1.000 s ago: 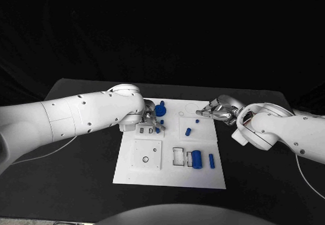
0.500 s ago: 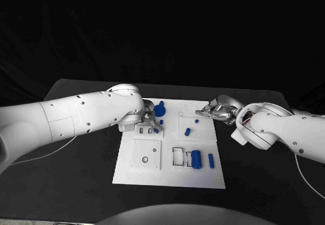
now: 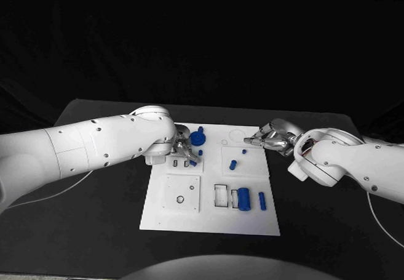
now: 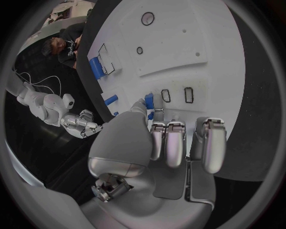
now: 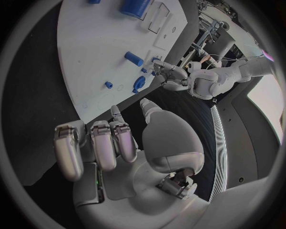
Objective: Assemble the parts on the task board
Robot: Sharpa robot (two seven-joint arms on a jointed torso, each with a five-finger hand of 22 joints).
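Since a second ago the left hand (image 3: 185, 150) has crept slightly toward the task board's (image 3: 208, 220) left edge; the right hand (image 3: 266, 138) has kept its place. The left hand's fingers (image 4: 167, 143) lie curled together, a small blue part (image 4: 149, 101) at their tips, though whether it is pinched I cannot tell. The right hand hovers at the board's far right corner, fingers curled in, holding nothing. A blue cylinder (image 3: 244, 198) lies near the board's right edge; its near edge lies bare.
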